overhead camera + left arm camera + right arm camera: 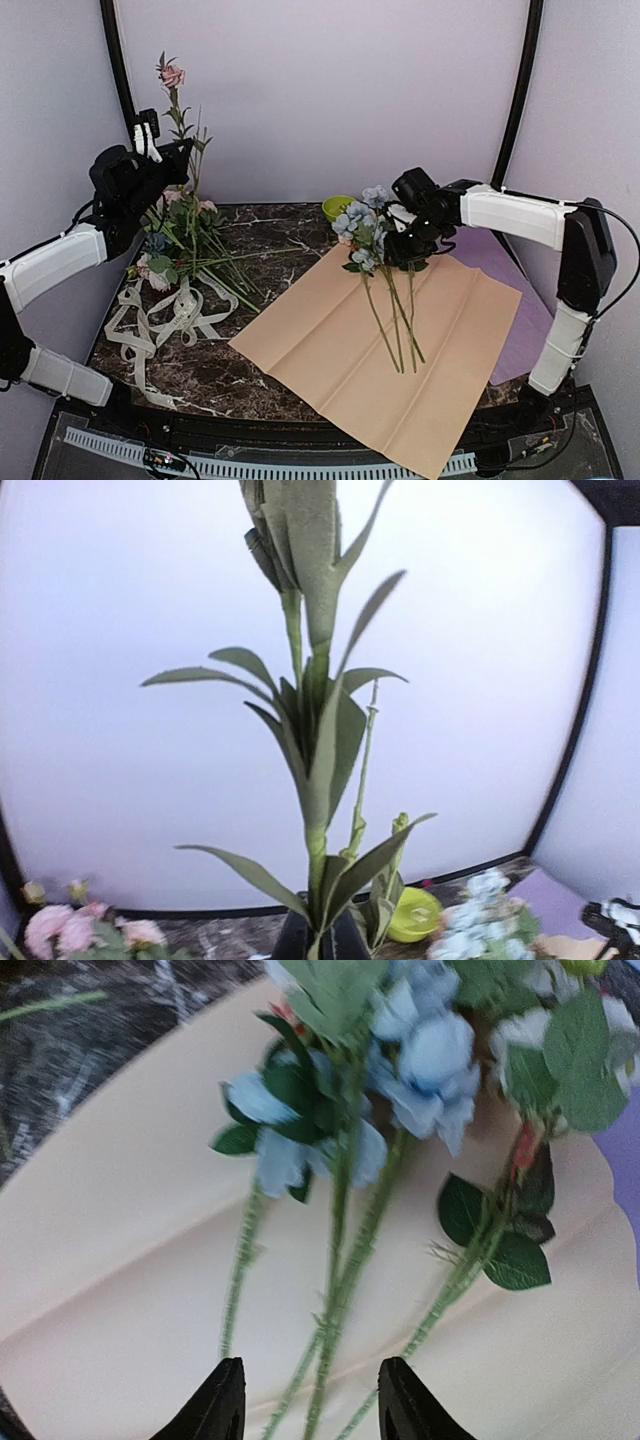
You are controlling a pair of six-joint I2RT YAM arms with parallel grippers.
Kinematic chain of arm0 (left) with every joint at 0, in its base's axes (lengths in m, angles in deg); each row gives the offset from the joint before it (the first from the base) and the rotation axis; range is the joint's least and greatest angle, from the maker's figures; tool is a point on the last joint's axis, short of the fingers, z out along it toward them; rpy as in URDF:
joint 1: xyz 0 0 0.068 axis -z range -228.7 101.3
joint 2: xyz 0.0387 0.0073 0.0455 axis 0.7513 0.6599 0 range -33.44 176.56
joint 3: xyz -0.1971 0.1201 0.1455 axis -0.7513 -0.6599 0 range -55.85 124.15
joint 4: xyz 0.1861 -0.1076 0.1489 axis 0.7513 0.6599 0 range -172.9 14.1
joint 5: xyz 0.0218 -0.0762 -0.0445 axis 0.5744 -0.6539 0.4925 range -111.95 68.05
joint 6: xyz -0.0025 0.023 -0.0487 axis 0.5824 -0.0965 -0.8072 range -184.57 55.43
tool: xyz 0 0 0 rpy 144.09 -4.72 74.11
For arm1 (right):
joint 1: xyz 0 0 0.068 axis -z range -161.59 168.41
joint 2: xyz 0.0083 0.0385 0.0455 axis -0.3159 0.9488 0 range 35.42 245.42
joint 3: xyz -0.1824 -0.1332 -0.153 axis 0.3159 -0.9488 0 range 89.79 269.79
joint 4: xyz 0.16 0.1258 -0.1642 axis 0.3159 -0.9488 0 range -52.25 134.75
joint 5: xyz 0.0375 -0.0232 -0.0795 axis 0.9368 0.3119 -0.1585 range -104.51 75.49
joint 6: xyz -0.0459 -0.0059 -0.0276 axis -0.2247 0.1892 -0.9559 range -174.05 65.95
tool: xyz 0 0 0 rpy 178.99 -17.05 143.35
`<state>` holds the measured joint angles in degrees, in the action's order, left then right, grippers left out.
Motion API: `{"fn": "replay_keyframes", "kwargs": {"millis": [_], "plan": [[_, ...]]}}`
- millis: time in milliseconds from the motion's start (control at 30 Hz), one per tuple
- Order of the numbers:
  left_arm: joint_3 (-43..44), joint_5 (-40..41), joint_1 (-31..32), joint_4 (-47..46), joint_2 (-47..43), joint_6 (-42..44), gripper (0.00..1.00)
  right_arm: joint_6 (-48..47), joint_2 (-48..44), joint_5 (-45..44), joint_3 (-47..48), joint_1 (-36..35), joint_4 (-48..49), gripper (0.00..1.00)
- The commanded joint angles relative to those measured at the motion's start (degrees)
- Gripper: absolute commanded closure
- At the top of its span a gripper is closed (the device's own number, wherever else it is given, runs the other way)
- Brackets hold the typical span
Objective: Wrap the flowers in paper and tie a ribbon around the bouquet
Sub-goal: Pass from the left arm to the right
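Note:
My left gripper (183, 152) (320, 938) is raised at the far left and shut on the stem (318, 730) of a tall flower with a pink bloom (171, 75), held upright. More flowers (190, 240) lie in a heap below it. A peach paper (390, 340) (130, 1210) is spread on the table. Blue flowers (362, 225) (430, 1055) lie on it, stems (395, 320) toward me. My right gripper (405, 245) (312, 1400) hovers open over those stems, its fingers (220, 1405) clear of them. The cream ribbon (150, 320) lies looped at the left. No wrapped bouquet shows.
A small lime-green cup (338, 207) (415, 915) stands at the back centre. A purple sheet (520, 290) lies under the paper's right side. The paper's near corner hangs over the dark marble table's front edge (300, 410). Enclosure walls stand close on both sides.

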<state>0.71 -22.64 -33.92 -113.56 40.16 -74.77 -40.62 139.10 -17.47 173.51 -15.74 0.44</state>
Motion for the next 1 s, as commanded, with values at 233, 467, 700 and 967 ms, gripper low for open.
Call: {"fn": "replay_keyframes", "kwargs": {"millis": [233,467,700,967], "plan": [[1.4,-28.1,13.0,-28.9,6.2,-26.1,1.0,8.9,-13.8,34.8,-9.9,-7.8,61.4,0.49],[6.2,-30.4,20.1,-31.9,12.8,-28.4,1.0,6.5,-4.8,35.4,-0.8,-12.0,60.6,0.3],[7.7,-31.0,22.1,-31.6,16.2,-28.9,1.0,8.1,-4.2,34.1,-1.9,-12.5,61.1,0.75],[6.8,-26.9,22.0,-24.7,14.9,-23.7,0.93,6.2,-8.2,29.8,-3.2,-11.7,53.5,1.0]]}}
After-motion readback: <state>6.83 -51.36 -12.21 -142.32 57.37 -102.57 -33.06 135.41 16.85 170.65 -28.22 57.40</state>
